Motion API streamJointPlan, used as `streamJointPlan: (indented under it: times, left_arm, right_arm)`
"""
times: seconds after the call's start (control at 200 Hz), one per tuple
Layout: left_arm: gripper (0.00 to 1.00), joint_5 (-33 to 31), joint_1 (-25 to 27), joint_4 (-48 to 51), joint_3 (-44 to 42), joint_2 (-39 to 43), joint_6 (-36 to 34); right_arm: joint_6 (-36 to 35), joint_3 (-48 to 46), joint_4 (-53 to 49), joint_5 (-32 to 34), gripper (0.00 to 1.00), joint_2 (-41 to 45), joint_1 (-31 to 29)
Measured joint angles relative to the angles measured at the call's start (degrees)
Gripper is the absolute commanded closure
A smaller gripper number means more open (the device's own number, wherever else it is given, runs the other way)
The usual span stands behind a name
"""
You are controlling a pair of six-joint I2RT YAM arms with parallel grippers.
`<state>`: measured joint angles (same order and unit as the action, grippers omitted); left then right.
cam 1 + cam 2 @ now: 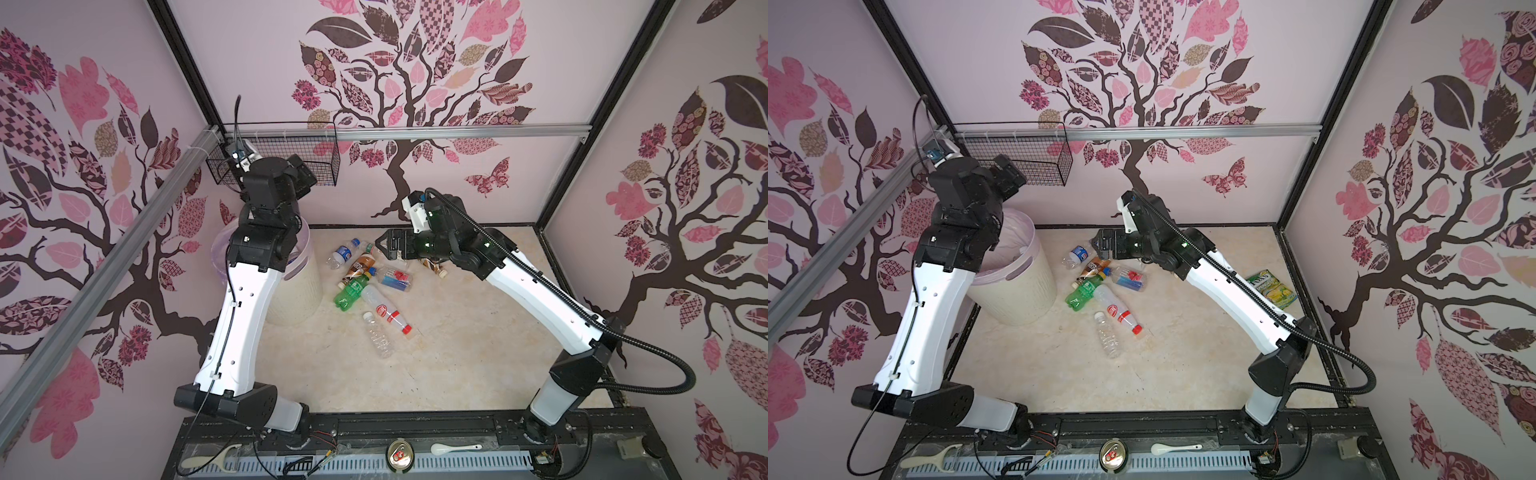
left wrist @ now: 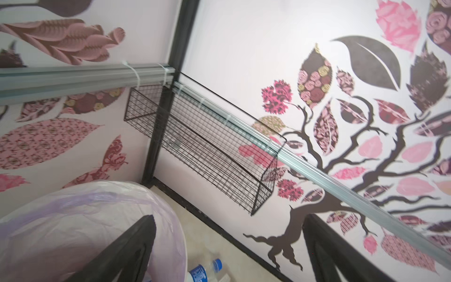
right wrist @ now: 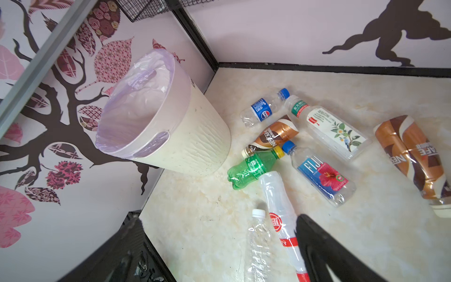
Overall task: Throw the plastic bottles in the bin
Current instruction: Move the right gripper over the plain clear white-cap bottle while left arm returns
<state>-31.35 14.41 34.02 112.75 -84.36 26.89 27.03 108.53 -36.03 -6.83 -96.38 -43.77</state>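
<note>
Several plastic bottles lie in a loose heap on the marble floor: a blue-label one (image 3: 261, 111), a white tea-label one (image 3: 327, 129), a brown one (image 3: 273, 135), a green one (image 1: 351, 291), a Fiji one (image 3: 319, 173), a red-label one (image 1: 386, 309) and a plain clear one (image 1: 378, 336). Another brown bottle (image 3: 412, 156) lies apart. The cream bin (image 1: 299, 291) with its lilac liner (image 2: 73, 219) stands left of them. My left gripper (image 2: 229, 217) hangs open and empty over the bin's rim. My right gripper (image 1: 384, 245) hovers open above the heap's far side.
A black wire basket (image 1: 291, 158) hangs on the back rail close behind the left wrist. A green-yellow snack packet (image 1: 1271, 289) lies by the right arm. On the front ledge sit a peeler (image 1: 208, 457), a can (image 1: 400, 455) and a spoon (image 1: 451, 448).
</note>
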Motion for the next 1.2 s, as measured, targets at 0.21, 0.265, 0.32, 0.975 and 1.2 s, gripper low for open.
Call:
streamJointPlan:
  times: [0.21,0.265,0.32,0.975,1.2]
  left_arm:
    - [0.02,1.11,8.66,3.82,-0.70,-0.26,-1.44]
    - [0.02,1.29,10.73,3.96,-2.49,0.35,-1.60]
    - [0.02,1.68,12.98,4.61,-4.61,0.87,-1.60]
    - [0.02,15.61,19.02,11.89,-38.71,12.07,14.99]
    - [0.02,18.21,17.88,14.49,-43.36,13.60,17.77]
  right_arm:
    - [0.31,-12.52,1.81,1.16,0.00,8.26,1.75]
    - [0.31,-16.06,2.27,1.66,0.00,10.84,2.40]
    - [0.22,-19.06,2.51,2.21,0.01,12.85,2.75]
    - [3.32,-57.31,15.67,9.09,0.00,22.29,-3.69]
    - [4.11,-57.37,23.32,8.41,0.03,15.10,-8.28]
